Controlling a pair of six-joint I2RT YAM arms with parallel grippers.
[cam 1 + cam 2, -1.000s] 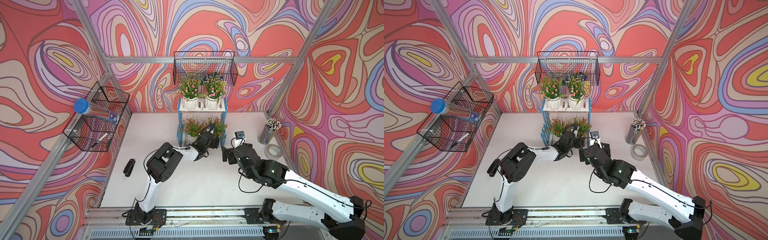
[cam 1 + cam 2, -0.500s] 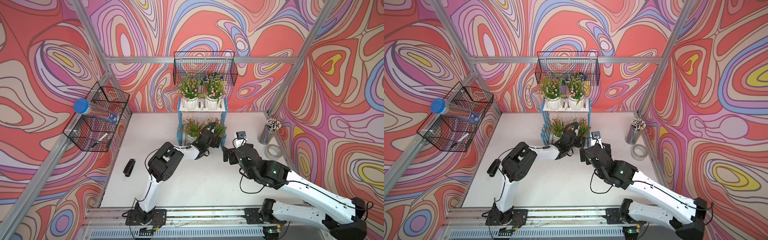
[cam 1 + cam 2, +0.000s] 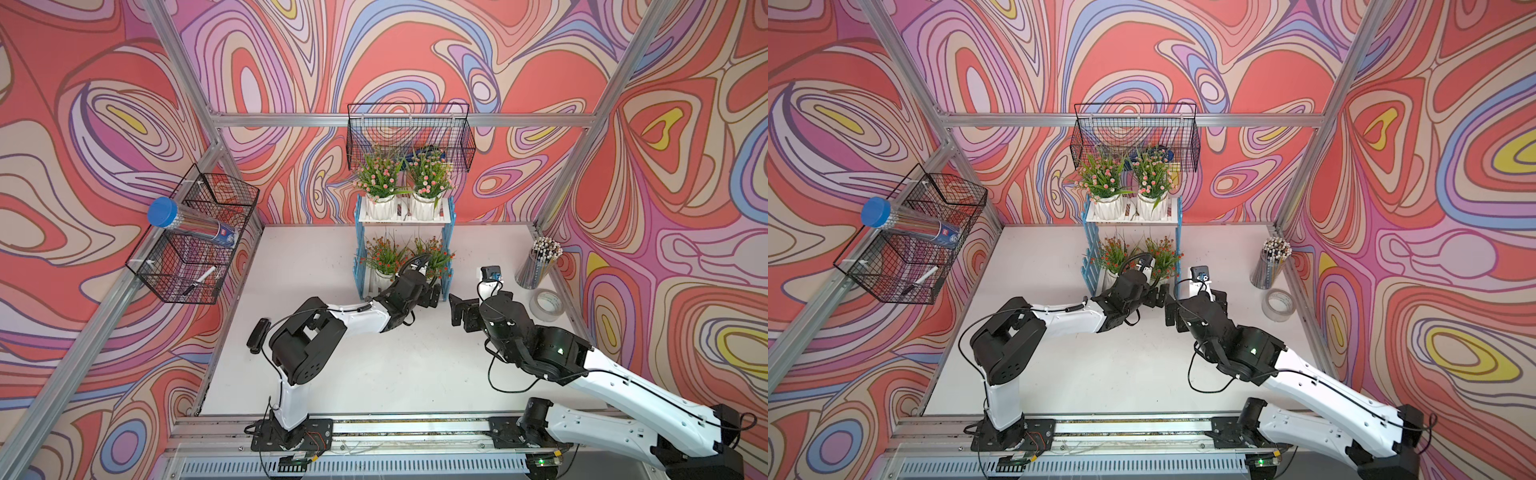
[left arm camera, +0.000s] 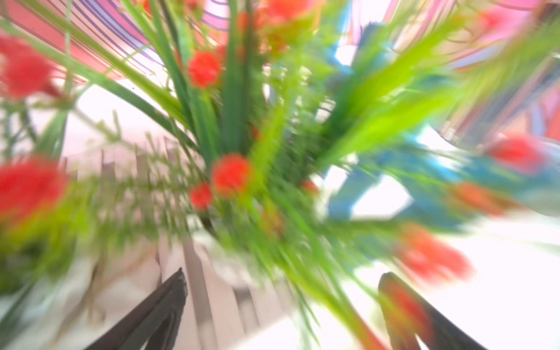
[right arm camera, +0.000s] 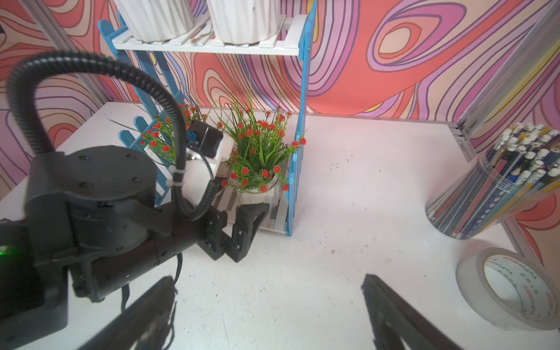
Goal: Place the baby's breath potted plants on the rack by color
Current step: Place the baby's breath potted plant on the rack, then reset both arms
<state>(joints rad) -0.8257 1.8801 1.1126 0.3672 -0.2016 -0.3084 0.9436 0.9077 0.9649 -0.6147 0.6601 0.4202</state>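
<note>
**Four plants on the rack, both grippers spread**

The rack (image 3: 448,232) stands at the back of the table (image 3: 345,374), with a strip of bare table between it and the wall. On its top shelf a pink plant (image 3: 379,178) and a second pink plant (image 3: 428,176) sit side by side in white pots. On the lower shelf stand a red plant (image 5: 163,136), partly hidden behind the left arm, and a second red plant (image 5: 260,151) next to the blue side panel.

The left gripper (image 4: 281,275) is at the front edge of the lower shelf with its jaws wide apart. Its wrist view is blurred and filled with red blossoms and green leaves. From the right wrist, one fingertip is just in front of the second red plant's pot; whether it touches cannot be told.

The right gripper (image 5: 269,280) hangs over bare table in front of the rack, jaws spread with nothing between them. A cup of pencils (image 3: 536,266) and a roll of tape (image 3: 547,305) stand by the side wall.
</note>
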